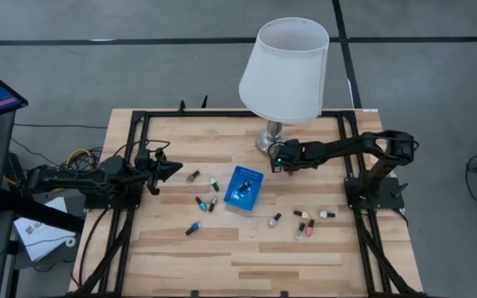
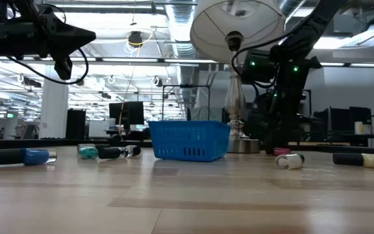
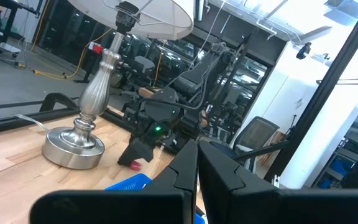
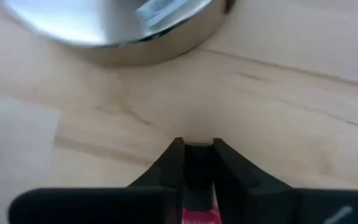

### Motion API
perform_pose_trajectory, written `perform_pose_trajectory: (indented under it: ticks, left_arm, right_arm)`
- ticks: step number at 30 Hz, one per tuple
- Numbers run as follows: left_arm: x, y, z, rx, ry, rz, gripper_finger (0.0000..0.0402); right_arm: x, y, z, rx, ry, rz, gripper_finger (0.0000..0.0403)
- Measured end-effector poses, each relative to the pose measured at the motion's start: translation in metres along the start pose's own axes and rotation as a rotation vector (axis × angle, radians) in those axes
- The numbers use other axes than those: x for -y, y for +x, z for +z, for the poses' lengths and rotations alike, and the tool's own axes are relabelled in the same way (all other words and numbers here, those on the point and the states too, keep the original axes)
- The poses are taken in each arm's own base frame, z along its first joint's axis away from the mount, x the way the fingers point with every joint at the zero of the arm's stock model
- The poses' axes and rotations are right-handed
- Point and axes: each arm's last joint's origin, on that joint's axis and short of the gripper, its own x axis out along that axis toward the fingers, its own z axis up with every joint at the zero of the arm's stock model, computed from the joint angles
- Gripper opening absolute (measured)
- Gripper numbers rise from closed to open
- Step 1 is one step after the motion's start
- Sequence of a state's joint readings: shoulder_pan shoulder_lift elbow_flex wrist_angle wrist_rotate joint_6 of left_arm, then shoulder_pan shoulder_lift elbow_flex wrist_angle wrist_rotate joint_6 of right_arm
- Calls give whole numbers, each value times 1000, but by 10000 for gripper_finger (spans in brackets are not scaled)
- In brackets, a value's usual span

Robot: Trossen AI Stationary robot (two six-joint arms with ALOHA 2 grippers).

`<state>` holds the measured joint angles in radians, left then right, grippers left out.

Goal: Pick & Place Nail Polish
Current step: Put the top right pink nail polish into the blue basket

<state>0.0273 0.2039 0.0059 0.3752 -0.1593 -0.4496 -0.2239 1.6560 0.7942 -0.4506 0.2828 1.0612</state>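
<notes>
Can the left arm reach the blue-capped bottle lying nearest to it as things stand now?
Probably yes. The left gripper hangs above the table, fingers shut; bare wood lies between it and the blue-capped bottle.

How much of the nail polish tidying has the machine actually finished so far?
One dark bottle already lies in the blue basket. The right gripper, beside the lamp base, is shut on a pink bottle. About ten bottles are left on the table, such as the blue one. The left gripper waits shut at the left.
</notes>
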Motion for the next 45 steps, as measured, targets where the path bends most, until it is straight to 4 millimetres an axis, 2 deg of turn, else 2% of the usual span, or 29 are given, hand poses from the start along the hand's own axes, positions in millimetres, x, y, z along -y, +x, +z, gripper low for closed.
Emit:
perform_pose_trajectory:
  ticks: [10, 19, 23, 26, 30, 37, 45]
  left_arm:
    - [0, 0, 0, 0, 2, 0, 8]
    - [0, 0, 0, 0, 3, 0, 8]
    - [0, 0, 0, 0, 4, 0, 8]
    - [0, 0, 0, 0, 4, 0, 8]
    - [0, 0, 0, -1, 4, 0, 8]
    - [0, 0, -1, -5, 5, 2, 8]
    - [0, 1, -1, -9, 4, 4, 8]
  right_arm:
    - [-32, -24, 14, 28, -140, 115, 45]
    - [-76, -77, 31, 146, -336, 235, 45]
    - [-95, -100, 33, 245, -489, 312, 46]
    - [-110, -108, 30, 306, -593, 376, 46]
    - [-127, -97, 19, 301, -711, 454, 46]
    - [-148, -60, -7, 255, -920, 494, 47]
    - [-155, -40, -29, 201, -1052, 482, 48]
